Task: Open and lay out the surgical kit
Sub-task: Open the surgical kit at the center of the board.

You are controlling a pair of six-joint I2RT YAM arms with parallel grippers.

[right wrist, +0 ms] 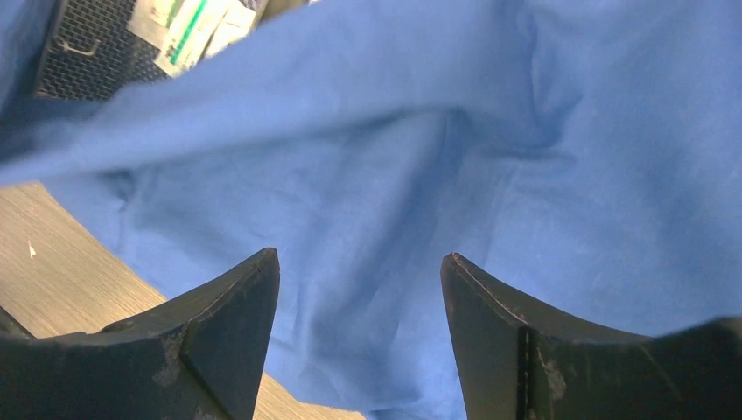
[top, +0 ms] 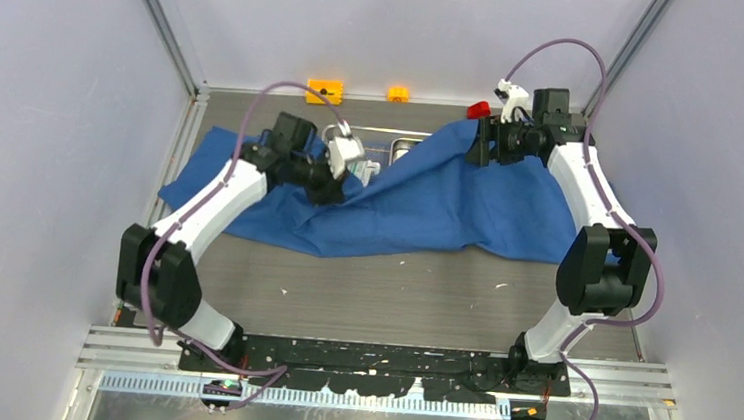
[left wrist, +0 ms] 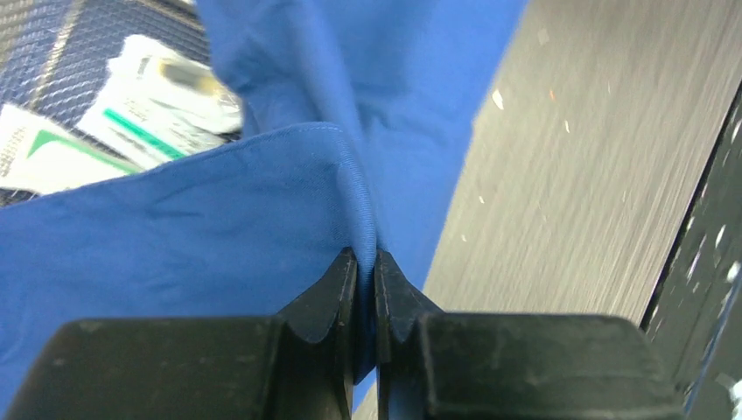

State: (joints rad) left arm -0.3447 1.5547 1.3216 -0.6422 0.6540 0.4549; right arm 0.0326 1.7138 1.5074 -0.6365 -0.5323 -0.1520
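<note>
Pinches a hemmed fold of the blue cloth wrap (left wrist: 219,227) in the left gripper (left wrist: 366,262), jaws nearly closed on it; holds the right gripper (right wrist: 360,262) spread wide over the cloth's right part, gripping nothing; shows the wrap rumpled across the table's (top: 392,292) far half, partly covering the wire-mesh basket (left wrist: 52,44) with white packets (left wrist: 157,96) on its mesh.

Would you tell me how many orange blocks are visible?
2: larger orange block at the far edge, smaller orange block right of it; blue cloth may hide more.
</note>
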